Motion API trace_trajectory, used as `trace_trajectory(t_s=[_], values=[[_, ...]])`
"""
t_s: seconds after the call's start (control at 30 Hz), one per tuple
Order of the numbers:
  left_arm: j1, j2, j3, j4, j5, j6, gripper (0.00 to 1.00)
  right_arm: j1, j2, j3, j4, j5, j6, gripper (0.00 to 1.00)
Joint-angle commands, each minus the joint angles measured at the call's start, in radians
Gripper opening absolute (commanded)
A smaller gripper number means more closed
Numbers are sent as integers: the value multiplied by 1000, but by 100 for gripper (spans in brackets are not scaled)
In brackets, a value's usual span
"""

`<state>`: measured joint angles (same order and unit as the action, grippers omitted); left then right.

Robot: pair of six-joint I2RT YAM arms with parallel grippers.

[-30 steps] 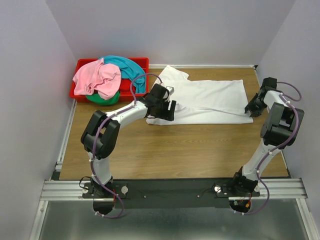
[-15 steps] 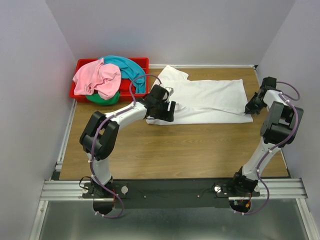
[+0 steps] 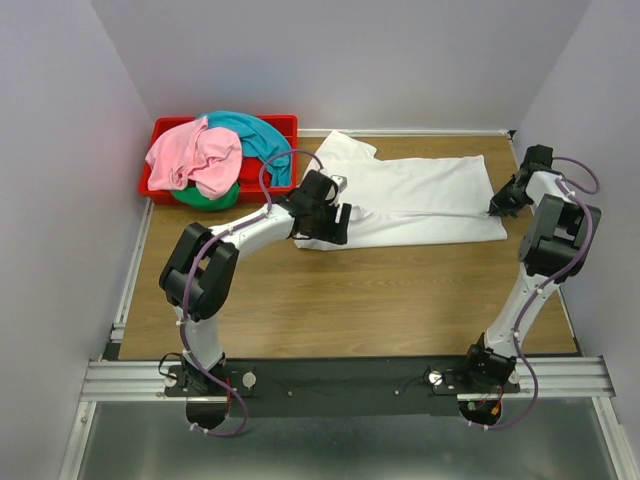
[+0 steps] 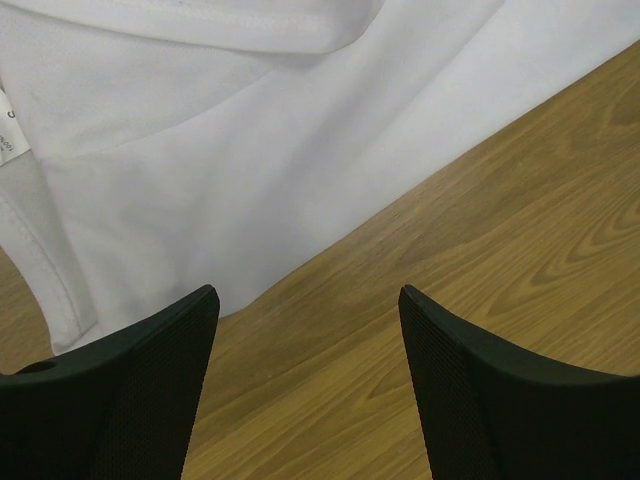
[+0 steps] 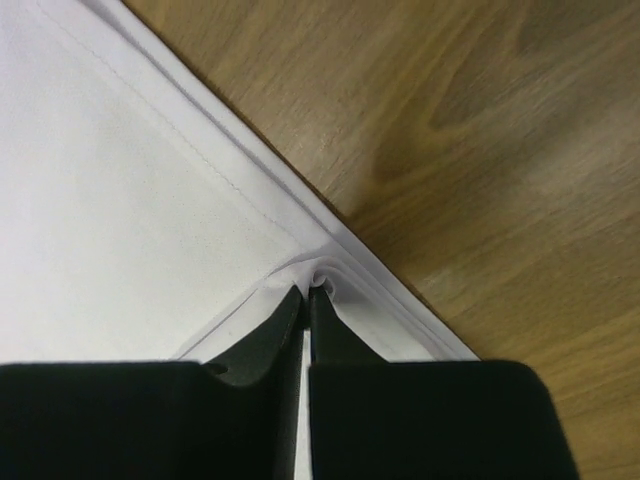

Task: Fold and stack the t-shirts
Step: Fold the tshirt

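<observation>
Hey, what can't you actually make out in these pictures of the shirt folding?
- Top view: the green shirt is mostly buried under the pink shirt in the bin.
- Left wrist view: the label on the white shirt is cut off by the frame edge.
- Right wrist view: the right gripper hides how much cloth it pinches.

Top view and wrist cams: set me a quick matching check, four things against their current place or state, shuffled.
Things:
1. white shirt
2. pink shirt
3. left gripper
4. right gripper

Place or state:
A. heaped in the red bin
B. shut on a hem
C. spread on the table
D. open, holding nothing

Pairs: 1-C, 2-A, 3-D, 4-B
</observation>
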<state>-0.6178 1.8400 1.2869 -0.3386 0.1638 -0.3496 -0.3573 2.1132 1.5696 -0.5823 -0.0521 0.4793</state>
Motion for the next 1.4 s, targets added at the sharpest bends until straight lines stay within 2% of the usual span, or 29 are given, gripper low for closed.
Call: trace_trajectory(t_s=[0.0,0.57,0.87,1.0,1.13,1.37], values=[[-8,-19,-5,-7,-29,-5,80,0,50,55,-4,-23,64,13],[-11,19,-31,3,-37,1,80,-17,112,205,-1,-64,281,38],[-11,-1,-25,4,-43,-5,80,-19,77,279,-1,-97,246,49],[-11,-12,28,-8,-46,-12,81,1,-5,209,1,-109,150,50],[-11,18,95,-10,-27,-3,81,52,-135,41,12,-89,73,50],[-19,113,187,-10,17,8,81,132,-249,-179,71,-110,51,51]])
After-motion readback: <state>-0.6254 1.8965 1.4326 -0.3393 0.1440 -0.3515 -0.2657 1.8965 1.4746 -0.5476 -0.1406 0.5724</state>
